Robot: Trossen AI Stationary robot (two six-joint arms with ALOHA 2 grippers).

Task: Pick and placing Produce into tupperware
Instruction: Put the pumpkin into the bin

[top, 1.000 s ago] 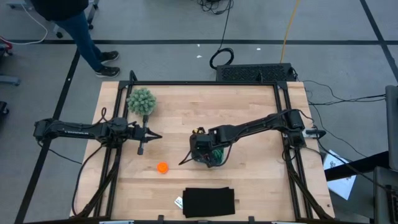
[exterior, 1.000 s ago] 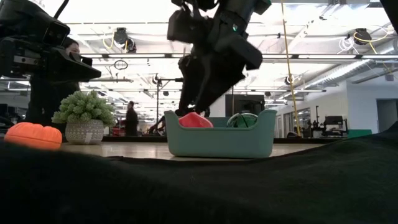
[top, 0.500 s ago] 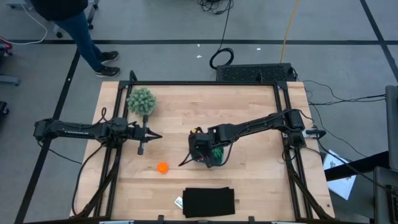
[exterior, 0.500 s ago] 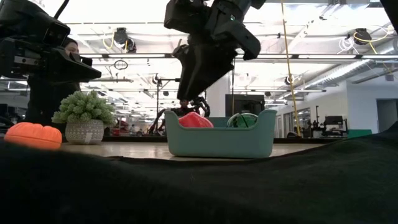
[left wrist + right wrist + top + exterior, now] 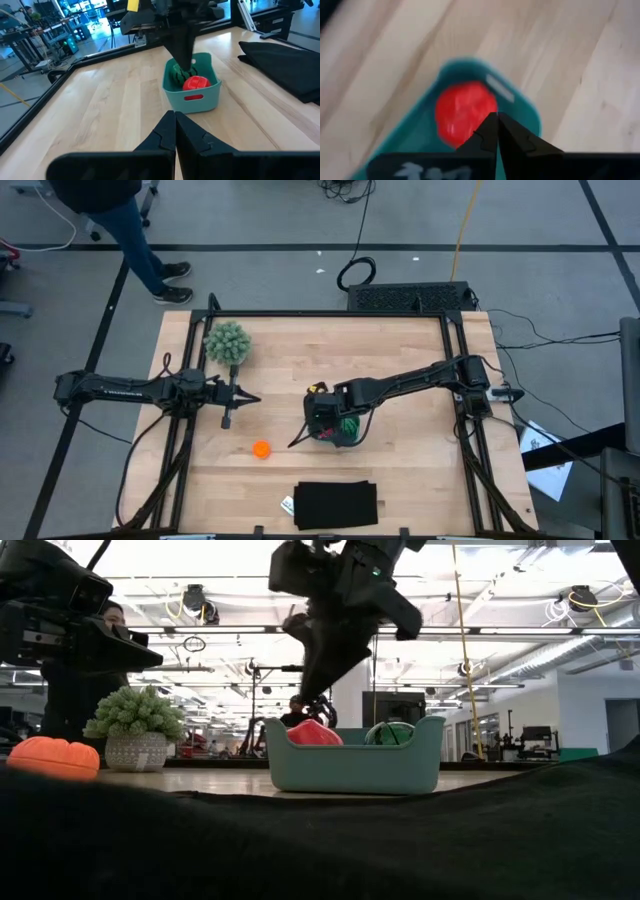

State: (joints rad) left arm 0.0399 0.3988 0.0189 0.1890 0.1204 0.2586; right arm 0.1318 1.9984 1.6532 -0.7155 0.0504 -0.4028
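The teal tupperware (image 5: pixel 347 436) stands mid-table, with the red ball (image 5: pixel 313 733) and the green striped ball (image 5: pixel 390 733) resting inside it. In the left wrist view the tupperware (image 5: pixel 192 95) shows both balls side by side. My right gripper (image 5: pixel 305 706) hangs shut and empty just above the red ball (image 5: pixel 465 110), pointing down. The orange ball (image 5: pixel 261 449) lies on the wood to the left of the tub, toward the near edge. My left gripper (image 5: pixel 252 398) waits shut at the table's left, pointing at the tub.
A fuzzy pale-green bush (image 5: pixel 227 341) in a small pot stands at the far left. A flat black rectangle (image 5: pixel 336 504) lies at the near edge. A person (image 5: pixel 120 220) stands beyond the far left corner. Bare wood lies between the orange ball and the tub.
My right gripper has risen out of the tupperware and shut its fingers, which stood wide apart around the red ball a second ago. The red ball stays lying in the tub.
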